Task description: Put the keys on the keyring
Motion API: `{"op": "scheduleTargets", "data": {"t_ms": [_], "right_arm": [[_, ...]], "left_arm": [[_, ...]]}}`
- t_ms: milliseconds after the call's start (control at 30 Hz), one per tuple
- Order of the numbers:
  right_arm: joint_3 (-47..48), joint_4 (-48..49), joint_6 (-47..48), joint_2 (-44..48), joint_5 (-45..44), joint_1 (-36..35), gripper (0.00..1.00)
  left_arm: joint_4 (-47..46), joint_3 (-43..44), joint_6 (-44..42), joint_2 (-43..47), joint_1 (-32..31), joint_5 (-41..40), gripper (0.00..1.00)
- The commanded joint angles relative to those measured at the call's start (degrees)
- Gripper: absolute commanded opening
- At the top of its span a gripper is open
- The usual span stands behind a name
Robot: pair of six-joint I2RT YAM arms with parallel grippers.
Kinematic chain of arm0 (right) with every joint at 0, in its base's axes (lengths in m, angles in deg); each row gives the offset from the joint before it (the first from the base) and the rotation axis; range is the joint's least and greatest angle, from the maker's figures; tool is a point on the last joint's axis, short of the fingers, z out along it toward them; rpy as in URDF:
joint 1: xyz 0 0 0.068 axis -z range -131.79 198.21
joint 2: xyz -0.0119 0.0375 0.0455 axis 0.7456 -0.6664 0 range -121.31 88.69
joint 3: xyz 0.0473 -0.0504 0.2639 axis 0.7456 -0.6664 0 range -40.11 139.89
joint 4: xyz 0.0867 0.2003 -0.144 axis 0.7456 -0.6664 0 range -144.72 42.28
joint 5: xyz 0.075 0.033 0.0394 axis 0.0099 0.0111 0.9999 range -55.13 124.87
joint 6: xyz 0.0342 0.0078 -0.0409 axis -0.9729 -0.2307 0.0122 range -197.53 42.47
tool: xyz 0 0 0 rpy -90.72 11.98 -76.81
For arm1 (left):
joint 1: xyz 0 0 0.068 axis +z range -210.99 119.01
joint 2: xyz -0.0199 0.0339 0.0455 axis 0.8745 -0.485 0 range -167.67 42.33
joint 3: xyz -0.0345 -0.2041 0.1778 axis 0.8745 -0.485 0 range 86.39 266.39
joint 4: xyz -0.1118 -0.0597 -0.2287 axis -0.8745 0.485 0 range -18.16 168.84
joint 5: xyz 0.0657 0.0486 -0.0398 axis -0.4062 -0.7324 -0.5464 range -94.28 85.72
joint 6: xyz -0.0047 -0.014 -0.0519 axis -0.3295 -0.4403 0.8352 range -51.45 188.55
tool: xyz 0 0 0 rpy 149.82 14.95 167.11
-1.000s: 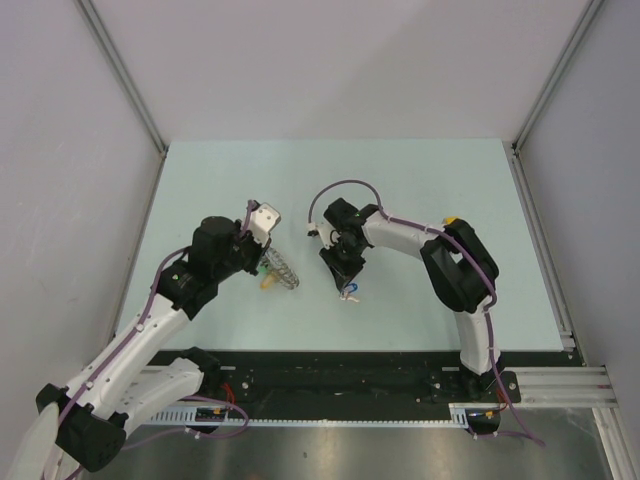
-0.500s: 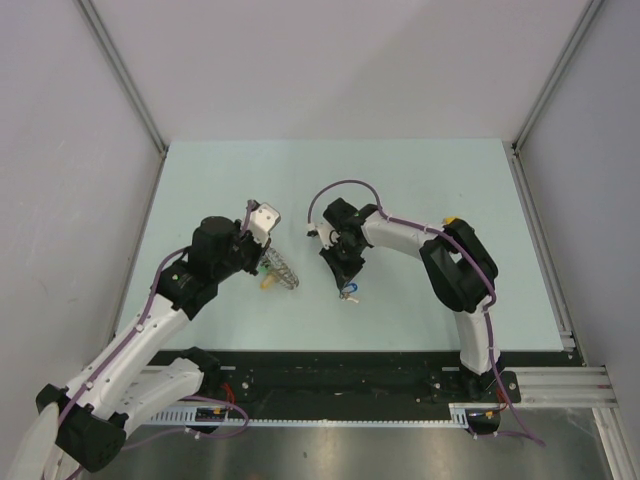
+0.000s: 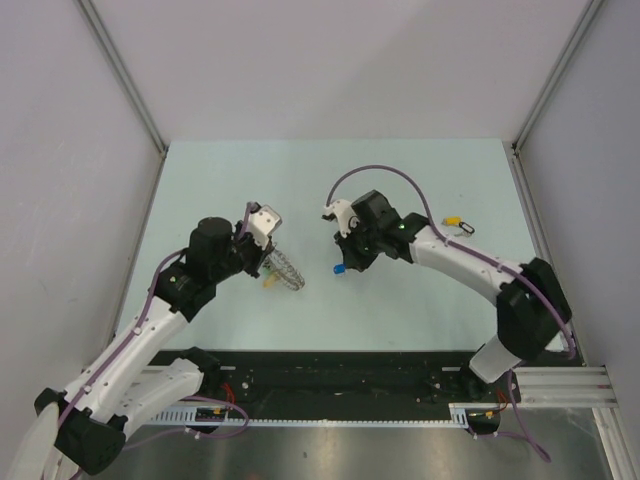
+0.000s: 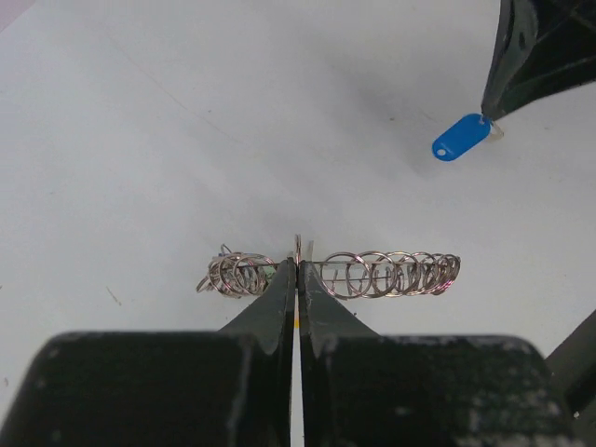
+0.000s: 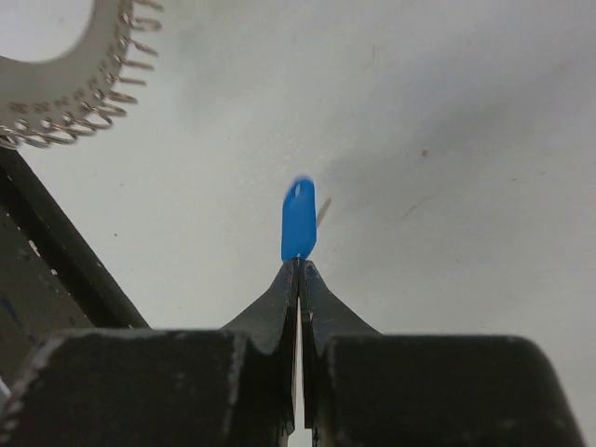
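My left gripper [image 4: 298, 265] is shut on the keyring [image 4: 391, 274], a silver ring with a ribbed coil edge, seen edge-on in the left wrist view. In the top view the keyring [image 3: 284, 270] hangs at the left gripper [image 3: 268, 262], with yellow and green tags by it. My right gripper [image 5: 299, 264] is shut on the blue-tagged key [image 5: 299, 220], held above the table. In the top view the right gripper [image 3: 345, 264] holds the blue key [image 3: 339, 269] just right of the ring. The ring's edge shows at the upper left of the right wrist view [image 5: 65, 98].
A yellow-tagged key with a black loop [image 3: 455, 222] lies on the pale green table [image 3: 400, 180] at the right. The table is walled by grey panels and a rail along the near edge [image 3: 400, 385].
My right arm has swung: its elbow moved right and the gripper turned, lifting the blue key up and slightly left towards the ring. The left gripper with the ring has barely moved.
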Motion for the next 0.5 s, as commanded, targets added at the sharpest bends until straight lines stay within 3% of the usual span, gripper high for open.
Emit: {"op": "scheduleTargets", "data": {"t_ms": [0,467], "right_arm": [[-6.29,11.81,1.70,9.41,-1.18,-0.08,0.00],[-22.55,33.43,3.81,36.84,4.61,0.71,0.00]], "left_arm": [[-5.59,0.34,-1.68,1.42,0.39,8.93,0.01],[-7.09,10.80,-4.93,-6.75,-0.58,30.11,0.00]]}}
